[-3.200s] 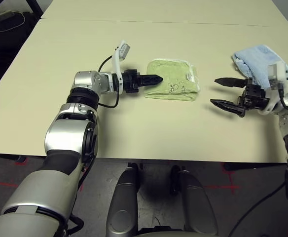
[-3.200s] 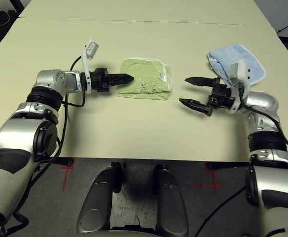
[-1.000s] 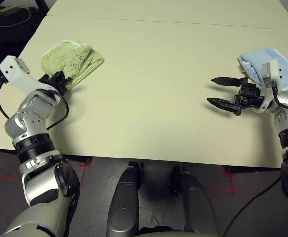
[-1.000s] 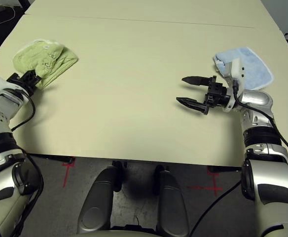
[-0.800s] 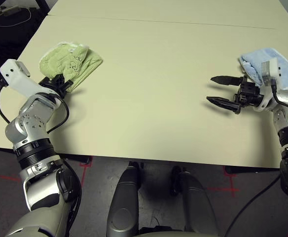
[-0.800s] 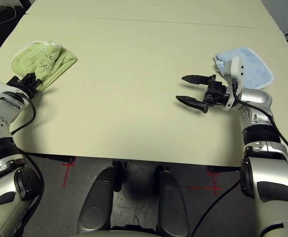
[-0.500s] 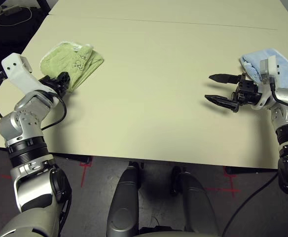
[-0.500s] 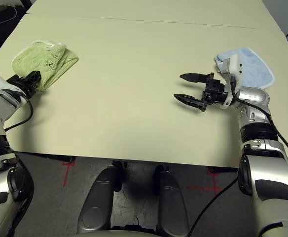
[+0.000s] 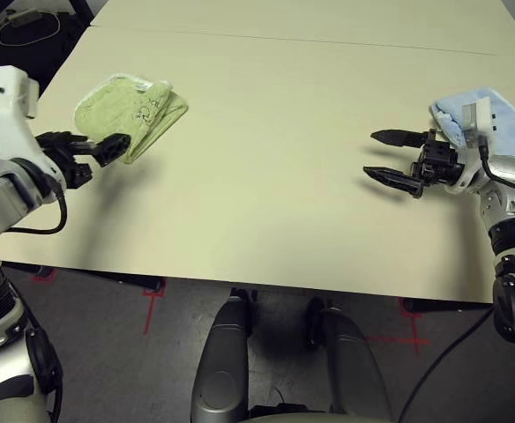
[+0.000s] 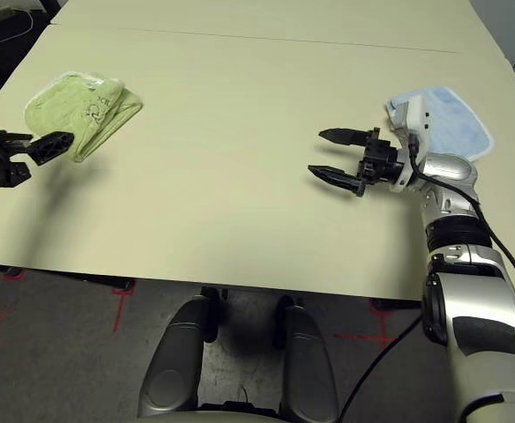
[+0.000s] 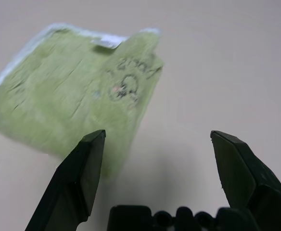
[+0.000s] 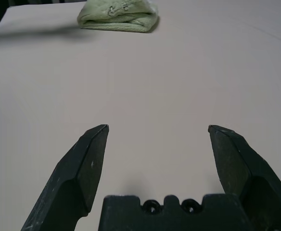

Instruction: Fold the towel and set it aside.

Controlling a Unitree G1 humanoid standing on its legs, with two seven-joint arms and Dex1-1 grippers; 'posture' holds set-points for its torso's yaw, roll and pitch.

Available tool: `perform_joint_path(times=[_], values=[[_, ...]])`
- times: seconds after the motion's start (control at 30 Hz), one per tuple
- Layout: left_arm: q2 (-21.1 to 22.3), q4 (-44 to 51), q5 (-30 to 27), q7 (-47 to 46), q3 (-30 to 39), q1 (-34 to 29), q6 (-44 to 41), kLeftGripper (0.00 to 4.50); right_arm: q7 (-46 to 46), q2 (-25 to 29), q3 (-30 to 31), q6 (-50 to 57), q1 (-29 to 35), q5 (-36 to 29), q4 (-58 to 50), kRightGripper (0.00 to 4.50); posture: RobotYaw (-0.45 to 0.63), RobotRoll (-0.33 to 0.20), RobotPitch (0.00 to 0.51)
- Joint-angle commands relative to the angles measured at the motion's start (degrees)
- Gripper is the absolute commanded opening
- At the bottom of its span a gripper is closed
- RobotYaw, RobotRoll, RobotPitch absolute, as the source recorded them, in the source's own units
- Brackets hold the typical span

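The folded light green terry cloth towel (image 9: 131, 108) lies at the far left of the pale flat surface (image 9: 266, 159), well apart from the crumpled light blue towel (image 9: 497, 121) at the far right edge.

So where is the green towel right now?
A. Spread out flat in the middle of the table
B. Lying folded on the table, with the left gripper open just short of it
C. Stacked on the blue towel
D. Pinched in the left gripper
B: the green towel lies folded on the table, while the left gripper stands open and empty beside it.
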State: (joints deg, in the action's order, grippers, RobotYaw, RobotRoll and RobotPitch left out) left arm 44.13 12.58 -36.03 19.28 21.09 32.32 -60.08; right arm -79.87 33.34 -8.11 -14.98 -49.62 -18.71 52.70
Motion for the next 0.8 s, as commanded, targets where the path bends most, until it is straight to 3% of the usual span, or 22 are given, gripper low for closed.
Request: perform_joint_path(times=[0.03, 0.17, 0.4, 0.5, 0.63, 0.8], values=[[-2.0, -2.5, 4.3, 2.2, -4.8, 0.2, 8.1, 4.42, 4.8, 0.7, -1.4, 3.0, 0.3, 0.5, 0.9, 4.50, 0.14, 0.000, 0.248], [-4.5, -11.8, 12.3, 6.9, -12.6, 2.7, 22.7, 4.42, 12.7, -0.8, -3.3, 9.6, 0.7, -1.3, -1.9, 4.50, 0.12, 0.000, 0.254], [-10.4, -28.4, 18.5, 12.5, -15.6, 7.1, 43.0, 4.42, 31.7, -5.1, -7.4, 13.5, 6.2, -1.6, -11.6, 4.50, 0.09, 0.000, 0.241], [-14.0, -35.6, 20.6, 9.6, -14.5, 10.0, 49.1, 4.42, 40.1, -7.0, -8.3, 13.0, 7.7, -0.3, -14.4, 4.50, 0.06, 0.000, 0.240], [-16.9, -41.9, 22.2, 5.9, -12.9, 12.5, 54.3, 4.42, 44.6, -8.1, -7.9, 11.1, 7.8, 0.6, -15.2, 4.50, 0.04, 0.000, 0.237], [-22.4, -52.2, 24.2, -1.6, -10.8, 15.6, 64.5, 4.42, 53.7, -9.8, -7.9, 1.7, 5.2, 4.4, -7.7, 4.50, 0.05, 0.000, 0.234]])
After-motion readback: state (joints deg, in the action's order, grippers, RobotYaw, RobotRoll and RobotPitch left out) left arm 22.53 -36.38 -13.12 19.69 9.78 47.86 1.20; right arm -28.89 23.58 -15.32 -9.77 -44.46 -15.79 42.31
